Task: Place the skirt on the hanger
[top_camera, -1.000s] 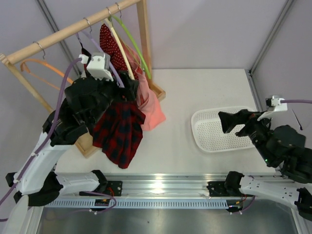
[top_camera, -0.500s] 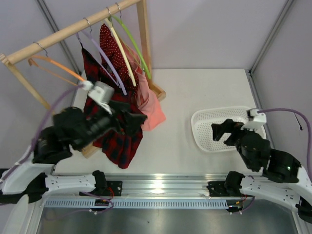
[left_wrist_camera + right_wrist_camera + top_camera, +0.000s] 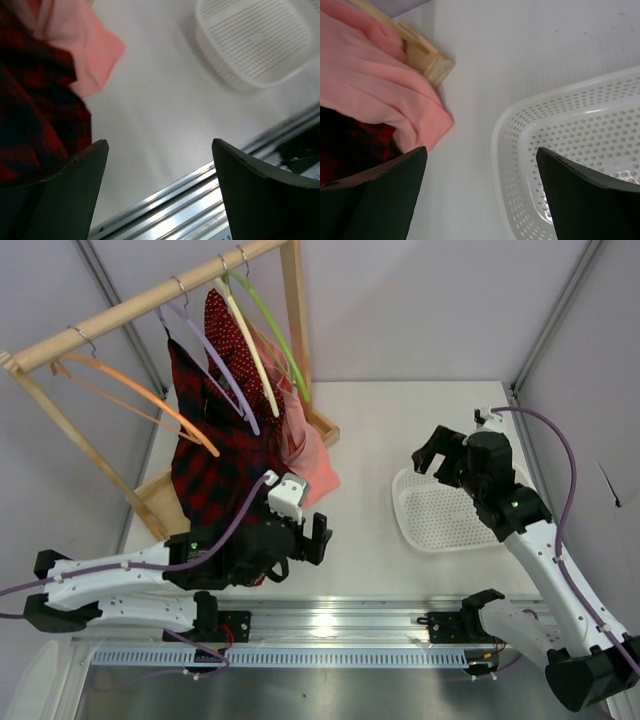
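The red and navy plaid skirt [image 3: 215, 475] hangs from the pale lavender hanger [image 3: 215, 365] on the wooden rail, draped down past the rack's base. Its edge also shows in the left wrist view [image 3: 35, 115] and in the right wrist view [image 3: 350, 145]. My left gripper [image 3: 318, 532] is open and empty, high over the table to the right of the skirt's hem and apart from it [image 3: 157, 150]. My right gripper [image 3: 435, 455] is open and empty above the basket's left end, pointing toward the rack [image 3: 480, 155].
The wooden rack [image 3: 150, 300] also holds an orange hanger [image 3: 130, 390], a cream hanger [image 3: 245, 335], a green hanger [image 3: 275, 330], a red dotted garment [image 3: 228, 325] and a pink garment [image 3: 312, 465]. A white perforated basket [image 3: 440, 525] lies at the right. A metal rail [image 3: 330, 620] runs along the near edge.
My left arm has moved away from the hanger and dropped down to the table's near side. My right arm has swung down and left over the basket. The skirt stays hanging.
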Robot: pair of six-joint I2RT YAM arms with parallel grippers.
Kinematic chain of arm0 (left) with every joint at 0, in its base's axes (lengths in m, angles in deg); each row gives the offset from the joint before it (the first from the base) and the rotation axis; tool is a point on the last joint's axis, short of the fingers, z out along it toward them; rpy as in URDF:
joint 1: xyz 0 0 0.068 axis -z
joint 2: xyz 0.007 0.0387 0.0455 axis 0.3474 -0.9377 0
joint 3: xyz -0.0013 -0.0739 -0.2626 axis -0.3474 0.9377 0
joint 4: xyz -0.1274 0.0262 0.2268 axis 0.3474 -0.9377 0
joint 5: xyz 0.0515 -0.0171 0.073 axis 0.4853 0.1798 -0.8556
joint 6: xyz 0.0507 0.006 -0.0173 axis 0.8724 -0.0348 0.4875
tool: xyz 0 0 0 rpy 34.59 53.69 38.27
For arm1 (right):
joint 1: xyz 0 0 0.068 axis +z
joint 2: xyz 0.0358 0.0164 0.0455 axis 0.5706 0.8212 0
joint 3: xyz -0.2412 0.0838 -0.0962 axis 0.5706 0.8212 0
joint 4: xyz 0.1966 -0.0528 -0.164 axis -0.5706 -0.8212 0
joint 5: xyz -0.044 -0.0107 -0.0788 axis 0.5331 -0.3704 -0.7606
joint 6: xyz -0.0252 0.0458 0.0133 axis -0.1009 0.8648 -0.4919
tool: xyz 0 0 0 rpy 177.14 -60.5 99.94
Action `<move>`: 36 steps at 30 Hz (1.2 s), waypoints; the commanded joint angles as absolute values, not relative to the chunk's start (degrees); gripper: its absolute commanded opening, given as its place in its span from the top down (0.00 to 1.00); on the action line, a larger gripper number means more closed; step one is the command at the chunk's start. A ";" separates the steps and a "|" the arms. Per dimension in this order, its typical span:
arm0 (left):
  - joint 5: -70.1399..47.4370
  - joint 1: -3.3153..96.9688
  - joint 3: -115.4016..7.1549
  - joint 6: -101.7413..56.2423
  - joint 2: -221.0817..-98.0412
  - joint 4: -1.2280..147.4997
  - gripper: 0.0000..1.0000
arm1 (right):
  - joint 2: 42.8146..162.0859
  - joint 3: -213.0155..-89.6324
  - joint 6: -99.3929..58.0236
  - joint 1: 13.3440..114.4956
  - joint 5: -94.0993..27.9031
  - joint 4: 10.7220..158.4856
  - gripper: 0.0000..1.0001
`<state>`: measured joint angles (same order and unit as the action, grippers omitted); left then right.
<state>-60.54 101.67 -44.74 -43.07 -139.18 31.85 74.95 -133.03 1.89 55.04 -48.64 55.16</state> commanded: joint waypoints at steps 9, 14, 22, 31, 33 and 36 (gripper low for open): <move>-66.63 86.34 -31.70 -64.16 -142.23 21.74 0.14 | 69.89 -130.98 -3.24 54.66 -39.77 60.50 0.01; -71.11 79.84 -31.26 -63.91 -147.43 17.94 0.13 | 67.43 -128.96 -2.98 54.57 -40.30 59.01 0.01; -71.91 70.26 -28.63 -59.61 -150.69 25.84 0.40 | 66.63 -127.02 -2.89 54.57 -40.74 58.13 0.01; -73.06 56.66 -29.24 -43.90 -148.50 38.76 0.61 | 68.04 -126.58 -2.19 54.48 -40.13 60.50 0.01; -71.65 52.09 -29.85 -40.89 -147.88 43.60 0.62 | 68.48 -126.23 -1.75 54.48 -39.43 61.29 0.01; -69.19 47.85 -31.43 -38.60 -148.40 45.45 0.62 | 69.01 -125.88 -1.13 54.48 -38.90 61.90 0.01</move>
<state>-69.79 51.86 -28.70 -44.73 -149.58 37.62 68.72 -126.17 -1.89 54.69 -40.49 59.29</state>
